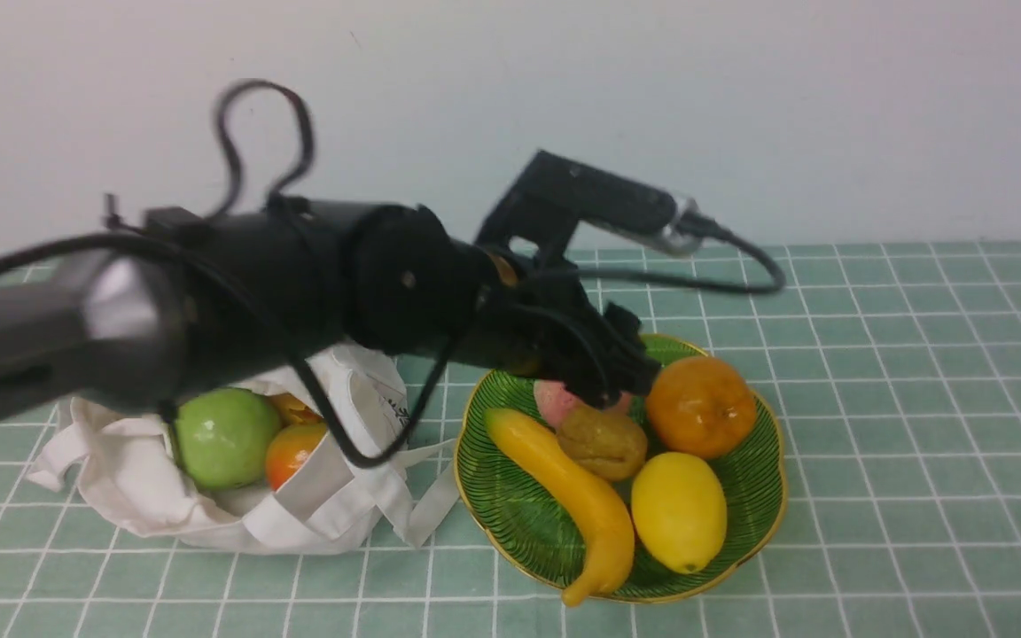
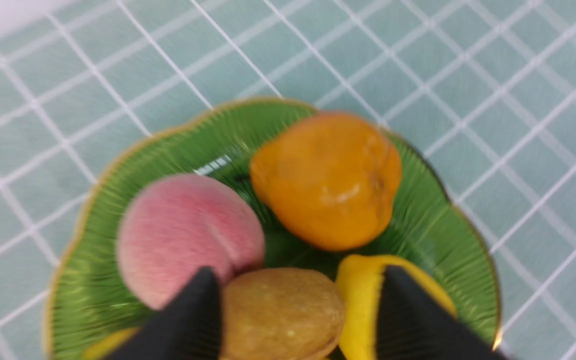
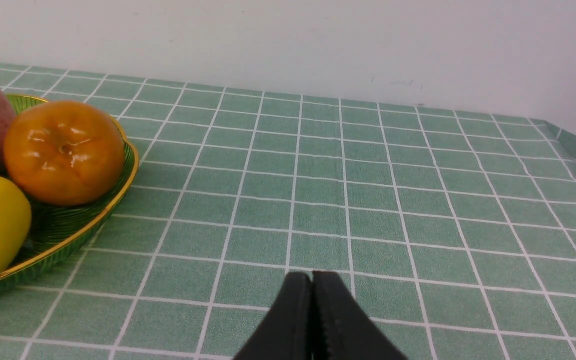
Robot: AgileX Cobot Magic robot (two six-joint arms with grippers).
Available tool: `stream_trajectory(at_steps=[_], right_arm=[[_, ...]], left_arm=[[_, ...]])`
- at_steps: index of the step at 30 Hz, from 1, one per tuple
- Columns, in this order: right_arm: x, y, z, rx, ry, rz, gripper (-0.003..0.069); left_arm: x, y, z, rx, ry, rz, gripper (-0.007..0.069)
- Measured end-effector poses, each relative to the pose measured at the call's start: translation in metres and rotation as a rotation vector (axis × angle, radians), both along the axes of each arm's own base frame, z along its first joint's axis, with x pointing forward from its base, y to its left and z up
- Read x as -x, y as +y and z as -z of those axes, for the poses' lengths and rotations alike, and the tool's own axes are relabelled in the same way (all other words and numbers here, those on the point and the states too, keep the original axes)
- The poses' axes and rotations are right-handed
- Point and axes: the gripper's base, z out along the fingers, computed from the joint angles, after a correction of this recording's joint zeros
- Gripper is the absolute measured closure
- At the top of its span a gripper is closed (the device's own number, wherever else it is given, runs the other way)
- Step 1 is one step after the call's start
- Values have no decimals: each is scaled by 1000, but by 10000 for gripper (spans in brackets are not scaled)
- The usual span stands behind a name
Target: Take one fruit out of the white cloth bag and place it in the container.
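Observation:
The brownish-olive fruit (image 1: pixel 604 441) lies in the green dish (image 1: pixel 510 505), between a banana, a peach, an orange fruit and a lemon. My left gripper (image 1: pixel 612 390) hangs just above it, open. In the left wrist view the fruit (image 2: pixel 280 312) sits between the spread black fingers (image 2: pixel 193 315), close against one and apart from the other. The white cloth bag (image 1: pixel 333 496) lies slumped to the left of the dish, mouth open. My right gripper (image 3: pixel 313 276) is shut on nothing, low over the tablecloth to the right of the dish (image 3: pixel 68 240); the front view does not show it.
A green apple (image 1: pixel 225 437) and orange-red fruit (image 1: pixel 293 452) sit in the bag's mouth. The dish also holds a banana (image 1: pixel 577 496), lemon (image 1: pixel 679 509), orange fruit (image 1: pixel 701 406) and pink peach (image 2: pixel 188 235). My left arm spans above the bag. Green checked cloth covers the table.

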Motion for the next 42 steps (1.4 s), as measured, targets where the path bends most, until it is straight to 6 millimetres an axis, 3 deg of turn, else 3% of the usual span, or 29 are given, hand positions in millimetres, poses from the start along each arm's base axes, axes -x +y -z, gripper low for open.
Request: stream_trajectory(at_steps=[3,4,6,11,16,18,23,27,42], right_arm=[[0,0,0,0,0,0,674],[0,0,0,0,0,0,674],[0,0,0,0,0,0,674],[0,0,0,0,0,0,674],[0,0,0,0,0,0,674],[0,0,0,0,0,0,674],[0,0,0,0,0,0,674],[0,0,0,0,0,0,674],[0,0,0,0,0,0,674]], left_arm=[[10,23,-35,32,-45,-36,547],[20,36,-56,49,-95,-47,592],[38,51,-80,82,-155,-59,620],[84,86,-104,121,-297,-78,632],[134,122,-99,233,-384,-132,632],[149,133,-86,250,-399,-142,632],[175,150,-70,279,-426,-147,632],[193,162,-73,314,-456,-146,632],[215,175,-78,336,-474,-136,632]])
